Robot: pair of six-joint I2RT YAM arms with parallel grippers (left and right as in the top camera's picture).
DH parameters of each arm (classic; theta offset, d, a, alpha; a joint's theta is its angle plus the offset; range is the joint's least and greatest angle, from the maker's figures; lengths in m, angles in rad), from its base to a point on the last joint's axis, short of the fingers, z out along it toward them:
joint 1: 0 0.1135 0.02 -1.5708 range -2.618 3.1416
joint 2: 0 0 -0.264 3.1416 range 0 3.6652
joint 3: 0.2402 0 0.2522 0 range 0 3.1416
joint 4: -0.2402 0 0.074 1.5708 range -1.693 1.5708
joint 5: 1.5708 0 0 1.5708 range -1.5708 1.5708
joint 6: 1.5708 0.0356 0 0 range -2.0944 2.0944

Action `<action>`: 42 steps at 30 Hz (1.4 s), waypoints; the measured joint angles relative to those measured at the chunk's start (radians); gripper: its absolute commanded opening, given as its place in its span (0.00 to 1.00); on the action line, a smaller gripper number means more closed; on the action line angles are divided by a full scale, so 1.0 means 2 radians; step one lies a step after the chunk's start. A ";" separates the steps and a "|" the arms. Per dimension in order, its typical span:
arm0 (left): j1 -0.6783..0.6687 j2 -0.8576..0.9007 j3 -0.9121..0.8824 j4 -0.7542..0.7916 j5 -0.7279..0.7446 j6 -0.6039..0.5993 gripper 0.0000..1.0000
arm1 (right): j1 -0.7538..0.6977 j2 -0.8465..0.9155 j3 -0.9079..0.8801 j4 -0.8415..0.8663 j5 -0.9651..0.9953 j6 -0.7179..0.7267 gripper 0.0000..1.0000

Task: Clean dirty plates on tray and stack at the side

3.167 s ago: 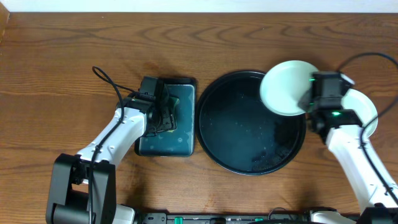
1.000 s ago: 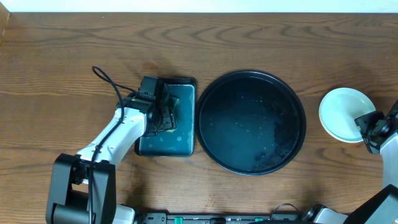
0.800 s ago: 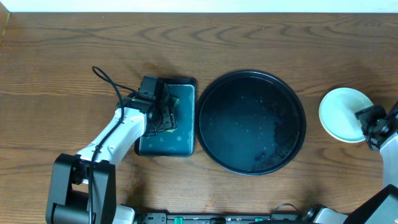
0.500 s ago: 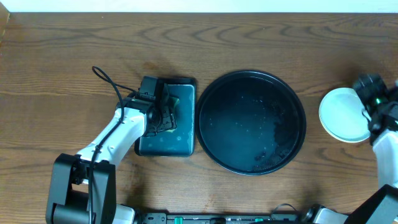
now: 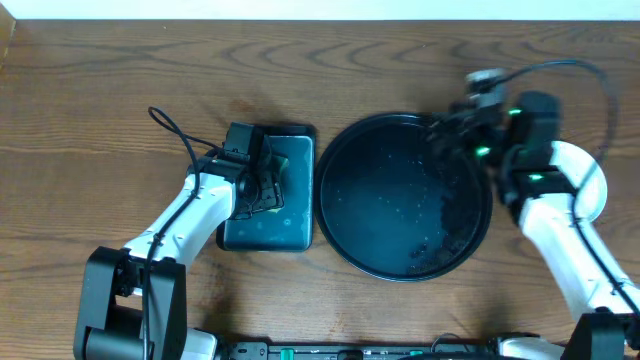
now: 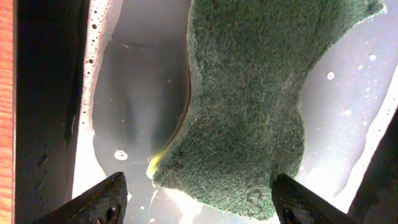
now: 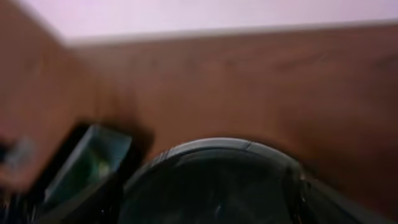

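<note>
Blurred right gripper over the tray's rim, grip unreadable; its arm hides most of the plates. Fingertips cropped, the left gripper stands spread wide over the sponge.

White plate beside black tray

We see a brown wood-grain table, evenly lit, with a pale wall along its far edge.
</note>
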 measured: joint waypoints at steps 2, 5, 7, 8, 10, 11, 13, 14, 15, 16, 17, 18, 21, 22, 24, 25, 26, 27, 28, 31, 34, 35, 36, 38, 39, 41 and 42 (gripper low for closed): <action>0.000 0.000 0.000 0.000 0.000 0.000 0.75 | 0.033 0.001 0.000 -0.022 0.027 -0.027 0.84; 0.000 0.000 0.000 0.000 0.000 0.000 0.75 | 0.071 0.001 0.000 -0.033 0.076 -0.054 0.85; 0.000 0.000 0.000 0.000 0.000 0.000 0.75 | 0.084 0.001 0.000 -0.033 0.094 -0.064 0.84; 0.000 0.000 0.000 0.000 0.000 0.000 0.75 | 0.088 0.001 0.000 -0.033 0.101 -0.067 0.84; 0.000 0.000 0.000 0.000 0.000 0.000 0.75 | 0.091 0.001 0.000 -0.034 0.119 -0.070 0.83; 0.000 0.000 0.000 0.000 0.000 0.000 0.75 | 0.091 0.001 0.000 -0.035 0.125 -0.070 0.83; 0.000 0.000 0.000 0.000 0.000 0.000 0.75 | 0.091 0.001 0.000 -0.048 0.159 -0.066 0.83; 0.000 0.000 0.000 0.000 0.000 0.000 0.75 | 0.091 0.001 0.000 -0.056 0.173 -0.064 0.84; 0.000 0.000 0.000 0.000 0.000 0.000 0.75 | 0.091 0.001 0.000 -0.065 0.192 -0.061 0.84; 0.000 0.000 0.000 -0.001 0.000 0.000 0.75 | 0.091 0.001 0.000 -0.076 0.213 -0.056 0.86; 0.000 0.000 0.000 -0.001 0.000 0.000 0.75 | 0.091 0.001 0.000 -0.089 0.229 -0.051 0.88; 0.000 0.000 0.000 -0.002 0.000 0.000 0.75 | 0.090 0.001 0.000 -0.104 0.243 -0.045 0.89; 0.000 0.000 0.000 -0.011 -0.001 0.000 0.75 | 0.090 0.000 0.001 -0.187 0.265 -0.029 0.89; 0.000 0.000 0.000 -0.016 0.000 0.000 0.75 | 0.089 -0.002 0.001 -0.219 0.266 -0.022 0.89; 0.000 0.000 0.000 -0.024 0.000 0.000 0.75 | 0.086 -0.011 -0.001 -0.287 0.263 0.001 0.94; 0.000 0.000 0.000 -0.028 0.000 0.000 0.75 | 0.084 -0.020 -0.002 -0.319 0.259 0.014 0.99; 0.000 0.000 -0.001 -0.030 0.000 0.000 0.75 | 0.083 -0.028 -0.002 -0.340 0.256 0.025 0.99; 0.000 0.000 -0.001 -0.031 0.001 0.000 0.75 | 0.082 -0.039 -0.002 -0.362 0.250 0.034 0.99; 0.000 0.000 -0.001 -0.034 0.001 0.000 0.75 | 0.082 -0.052 -0.002 -0.382 0.245 0.040 0.99; 0.000 0.000 -0.001 -0.045 0.001 0.000 0.75 | 0.084 -0.103 -0.002 -0.439 0.236 0.059 0.99; 0.000 0.000 -0.001 -0.058 0.001 0.000 0.75 | 0.083 -0.165 -0.002 -0.487 0.233 0.069 0.99; 0.000 0.000 -0.001 -0.061 0.001 0.000 0.75 | 0.083 -0.190 -0.002 -0.500 0.232 0.072 0.99; 0.000 0.000 -0.001 -0.063 0.001 0.000 0.75 | 0.083 -0.210 -0.002 -0.509 0.232 0.073 0.99; 0.000 0.000 -0.001 -0.066 0.001 0.000 0.75 | 0.084 -0.259 -0.002 -0.525 0.232 0.076 0.99; 0.000 0.000 -0.001 -0.067 0.001 0.000 0.75 | 0.085 -0.287 -0.002 -0.528 0.234 0.077 0.99; 0.000 0.000 -0.001 -0.068 0.001 0.000 0.75 | 0.086 -0.337 -0.003 -0.527 0.243 0.078 0.99; 0.000 0.000 -0.001 -0.069 0.001 0.000 0.75 | 0.086 -0.363 -0.005 -0.524 0.250 0.079 0.99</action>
